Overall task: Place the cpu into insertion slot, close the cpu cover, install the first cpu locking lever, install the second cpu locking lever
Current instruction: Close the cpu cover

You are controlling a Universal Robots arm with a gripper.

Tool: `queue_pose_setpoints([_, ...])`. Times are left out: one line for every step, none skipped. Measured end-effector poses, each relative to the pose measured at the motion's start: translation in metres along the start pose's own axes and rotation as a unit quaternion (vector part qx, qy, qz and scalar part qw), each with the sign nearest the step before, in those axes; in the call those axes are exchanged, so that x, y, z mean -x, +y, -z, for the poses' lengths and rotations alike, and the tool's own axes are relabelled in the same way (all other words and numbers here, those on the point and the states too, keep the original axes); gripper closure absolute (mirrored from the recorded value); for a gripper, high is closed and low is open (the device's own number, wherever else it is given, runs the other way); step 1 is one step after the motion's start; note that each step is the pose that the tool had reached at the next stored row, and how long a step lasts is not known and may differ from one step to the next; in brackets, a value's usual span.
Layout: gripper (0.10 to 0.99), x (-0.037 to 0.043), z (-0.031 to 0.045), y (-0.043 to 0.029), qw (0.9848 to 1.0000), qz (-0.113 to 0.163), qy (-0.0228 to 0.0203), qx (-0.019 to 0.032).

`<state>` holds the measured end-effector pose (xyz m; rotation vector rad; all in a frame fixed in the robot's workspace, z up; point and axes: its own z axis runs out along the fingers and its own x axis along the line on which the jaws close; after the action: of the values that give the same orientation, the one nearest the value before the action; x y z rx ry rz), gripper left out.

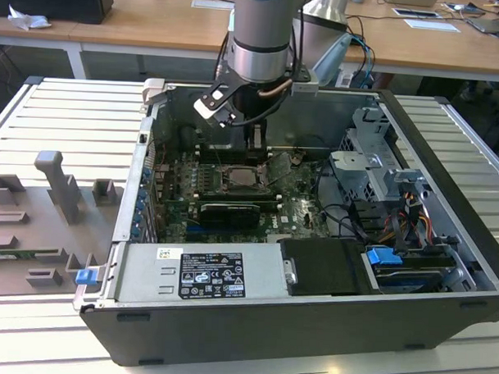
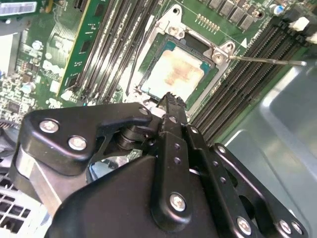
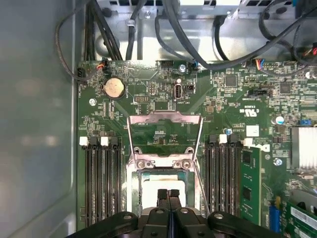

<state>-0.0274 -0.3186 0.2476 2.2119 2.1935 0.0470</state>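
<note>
Hand [image 2: 171,100], fingers pinched shut and empty, hangs just over the cpu [image 2: 176,73]; downward force could skew it in the insertion slot [image 2: 171,30].

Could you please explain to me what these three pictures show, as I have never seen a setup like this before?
This is a grey robot arm working inside an open black desktop computer case that lies on a slatted metal table. The exterior view looks on from outside; both wrist views ride on the arm and look down at the green circuit board. Its black pincer is shut, empty, and close over the small square beige-topped cpu, which already sits in the silvery-rimmed insertion slot. The thin silvery windowed cpu cover is flipped open.
</note>
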Motion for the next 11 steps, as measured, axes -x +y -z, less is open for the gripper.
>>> queue_pose_setpoints([0.980, 0.0000, 0.0025, 0.0004, 1.0000, 0.000, 0.0000, 0.0000])
queue_pose_setpoints([0.980, -0.0001, 0.0029, 0.0021, 1.0000, 0.000, 0.0001, -0.0001])
queue_pose_setpoints([0.980, -0.0001, 0.0027, 0.0049, 1.0000, 0.000, 0.0002, -0.0002])
queue_pose_setpoints([0.980, -0.0001, 0.0027, 0.0084, 1.0000, 0.000, 0.0001, -0.0006])
queue_pose_setpoints([0.980, 0.0000, 0.0033, 0.0124, 1.0000, 0.000, -0.0001, -0.0014])
queue_pose_setpoints([0.980, -0.0001, 0.0077, 0.0131, 1.0000, 0.000, 0.0000, -0.0015])
queue_pose_setpoints([0.980, -0.0002, 0.0113, 0.0132, 1.0000, 0.000, 0.0000, -0.0015])
queue_pose_setpoints([0.980, -0.0002, 0.0164, 0.0134, 1.0000, 0.000, 0.0000, -0.0015])
queue_pose_setpoints([0.980, -0.0002, 0.0210, 0.0136, 1.0000, 0.000, 0.0000, -0.0016])
queue_pose_setpoints([0.980, -0.0002, 0.0224, 0.0137, 1.0000, 0.000, 0.0000, -0.0015])
queue_pose_setpoints([0.980, -0.0002, 0.0242, 0.0151, 1.0000, 0.000, 0.0000, -0.0016])
